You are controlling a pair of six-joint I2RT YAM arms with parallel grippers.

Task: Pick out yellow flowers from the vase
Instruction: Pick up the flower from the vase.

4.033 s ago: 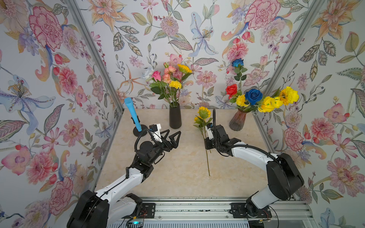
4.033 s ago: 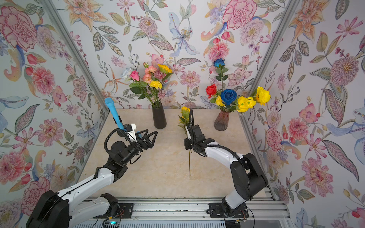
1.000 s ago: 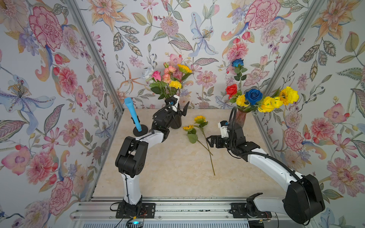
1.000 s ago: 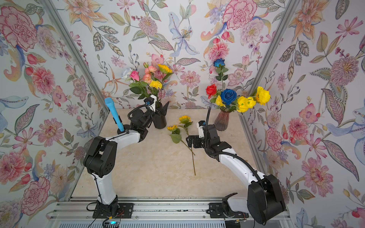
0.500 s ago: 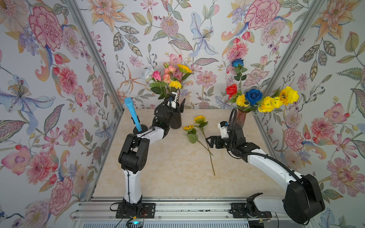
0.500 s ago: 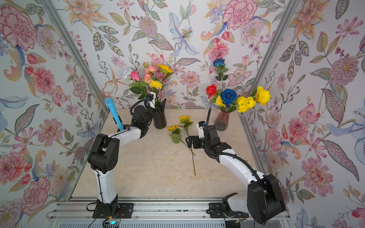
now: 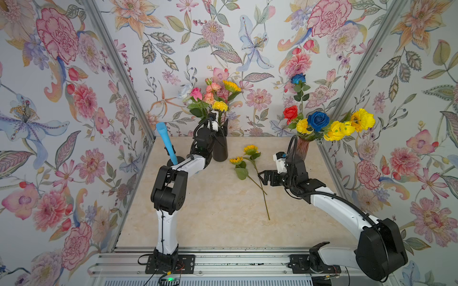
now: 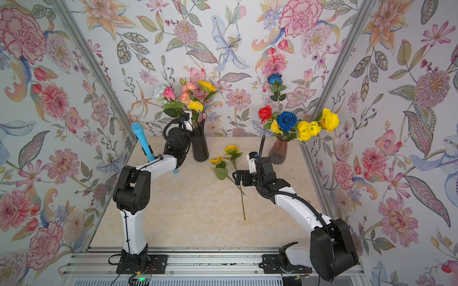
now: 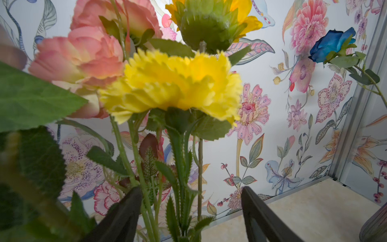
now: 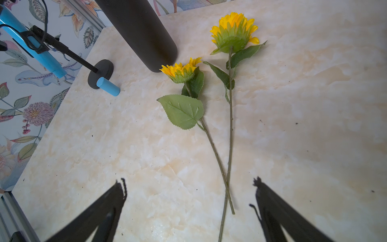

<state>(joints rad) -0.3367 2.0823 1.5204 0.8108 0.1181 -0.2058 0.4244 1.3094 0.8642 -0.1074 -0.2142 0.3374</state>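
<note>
The black vase at the back holds pink and peach roses, a yellow pompom and a yellow sunflower. My left gripper is just above the vase mouth, open, with the green stems under the pompom between its jaws. Two yellow sunflowers lie on the table, stems crossing. My right gripper hovers open over that crossing, holding nothing.
A brownish-pink glass vase at the back right holds blue and red roses and several yellow blooms. A blue microphone on a round black stand leans at the back left. Patterned walls close in three sides.
My left gripper has pushed in onto the stems at the black vase and its jaws have narrowed. The right arm and the two sunflowers on the table have stayed put over the last second.
</note>
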